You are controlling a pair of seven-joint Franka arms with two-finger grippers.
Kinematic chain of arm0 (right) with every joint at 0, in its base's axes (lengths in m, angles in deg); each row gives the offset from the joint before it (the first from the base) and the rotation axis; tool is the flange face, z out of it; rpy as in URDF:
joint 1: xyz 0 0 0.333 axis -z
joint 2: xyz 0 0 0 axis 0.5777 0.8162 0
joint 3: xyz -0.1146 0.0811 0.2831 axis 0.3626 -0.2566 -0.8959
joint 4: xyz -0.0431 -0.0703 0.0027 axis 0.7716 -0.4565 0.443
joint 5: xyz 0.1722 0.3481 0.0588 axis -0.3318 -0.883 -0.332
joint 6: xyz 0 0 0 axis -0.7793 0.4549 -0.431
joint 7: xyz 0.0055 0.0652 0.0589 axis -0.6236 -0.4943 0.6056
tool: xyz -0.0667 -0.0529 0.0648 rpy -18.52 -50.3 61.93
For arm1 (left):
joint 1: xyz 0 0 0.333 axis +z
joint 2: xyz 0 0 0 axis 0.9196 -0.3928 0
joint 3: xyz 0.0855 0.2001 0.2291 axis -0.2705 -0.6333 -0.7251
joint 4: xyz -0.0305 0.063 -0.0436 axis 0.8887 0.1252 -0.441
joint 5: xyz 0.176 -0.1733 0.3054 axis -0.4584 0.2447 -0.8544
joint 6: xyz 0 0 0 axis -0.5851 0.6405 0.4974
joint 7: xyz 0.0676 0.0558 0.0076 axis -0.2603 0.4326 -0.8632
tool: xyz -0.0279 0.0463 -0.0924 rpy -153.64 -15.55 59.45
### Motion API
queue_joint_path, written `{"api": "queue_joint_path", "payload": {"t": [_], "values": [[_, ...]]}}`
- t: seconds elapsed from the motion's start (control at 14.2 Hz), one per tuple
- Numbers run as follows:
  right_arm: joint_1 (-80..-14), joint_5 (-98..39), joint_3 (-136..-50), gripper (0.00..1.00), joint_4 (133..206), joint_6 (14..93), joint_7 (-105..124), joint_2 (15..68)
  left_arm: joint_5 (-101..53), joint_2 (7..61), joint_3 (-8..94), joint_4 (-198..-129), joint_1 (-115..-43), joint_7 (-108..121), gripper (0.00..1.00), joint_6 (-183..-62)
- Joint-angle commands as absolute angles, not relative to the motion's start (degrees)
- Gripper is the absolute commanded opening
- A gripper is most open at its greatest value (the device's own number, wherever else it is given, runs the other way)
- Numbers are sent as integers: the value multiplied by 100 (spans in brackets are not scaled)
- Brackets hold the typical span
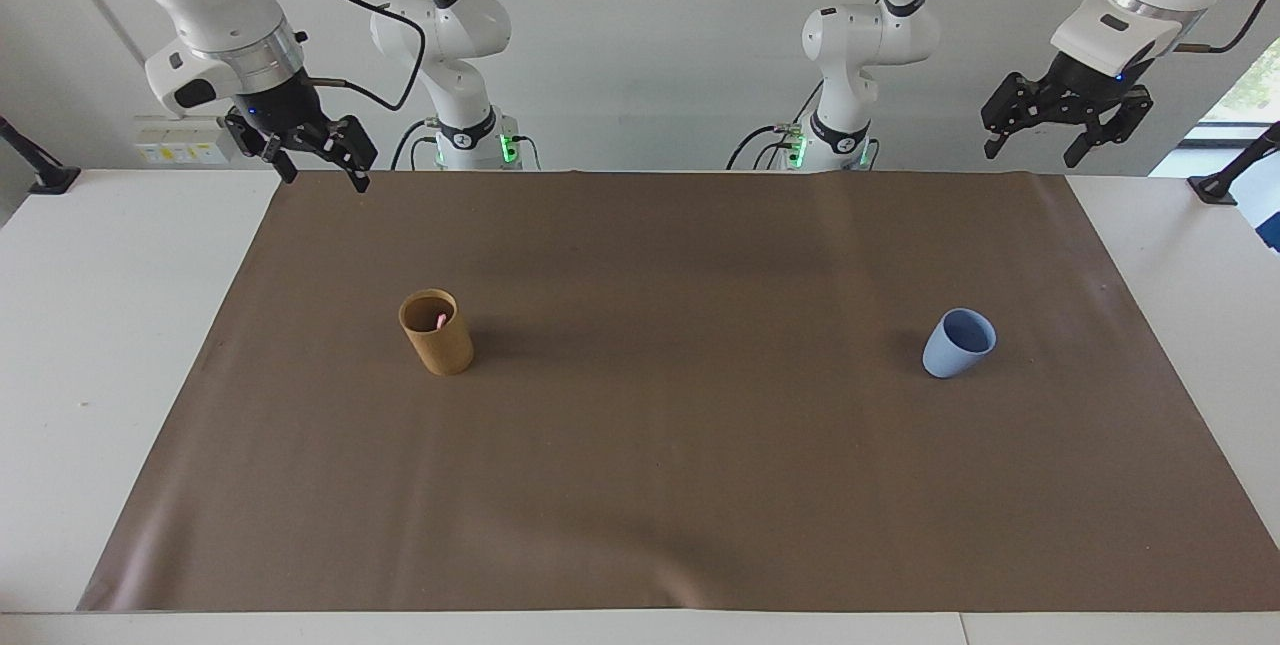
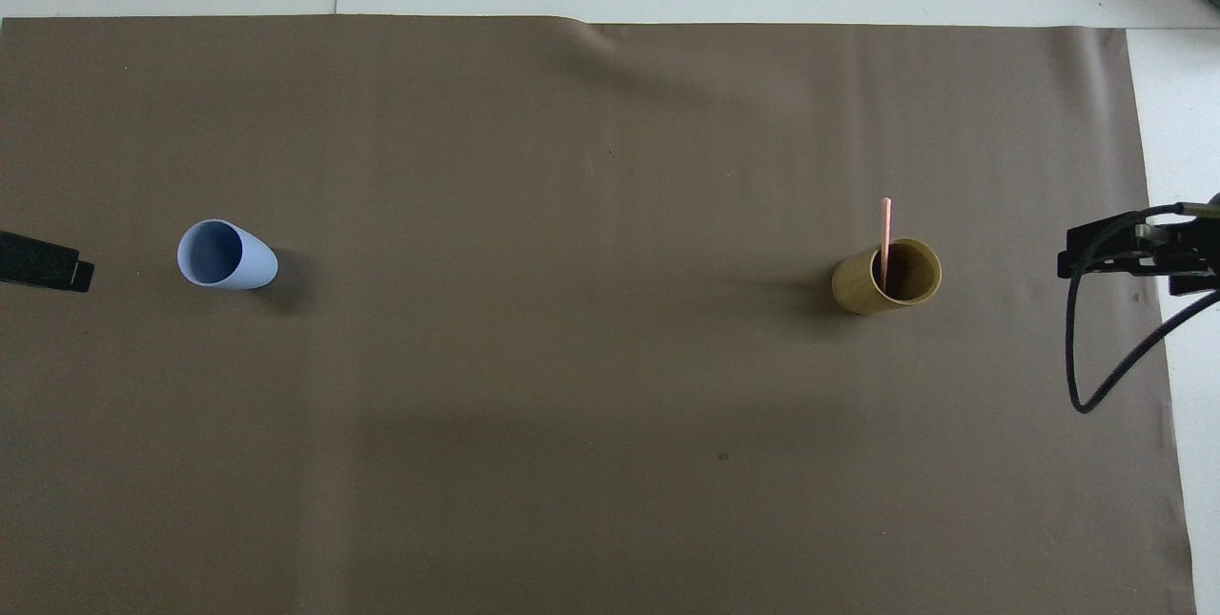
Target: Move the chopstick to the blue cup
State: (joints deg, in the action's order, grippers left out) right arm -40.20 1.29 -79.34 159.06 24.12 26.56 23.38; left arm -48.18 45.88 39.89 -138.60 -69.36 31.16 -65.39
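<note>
A thin pale pink chopstick stands in a tan cork-like cup toward the right arm's end of the brown mat; it also shows in the overhead view, leaning on the cup's rim. The light-blue cup stands upright and empty toward the left arm's end, and shows in the overhead view. My right gripper hangs open and empty, high over the mat's edge at its end. My left gripper hangs open and empty, high over the mat's edge at its end.
The brown mat covers most of the white table. A cable loops down from the right gripper. Black clamps sit at the table's corners by the robots.
</note>
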Motion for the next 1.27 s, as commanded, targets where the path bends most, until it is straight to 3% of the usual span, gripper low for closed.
{"api": "queue_joint_path", "payload": {"t": [0.0, 1.2], "values": [[-3977, 3, -7948, 100, 15918, 2450, 2717, 2330, -4841, 4731, 4017, -14026, -6889, 3180, 100, -6525], [-3977, 3, -7948, 100, 15918, 2450, 2717, 2330, -4841, 4739, 4026, -14043, -6880, 3171, 100, -6560]]}}
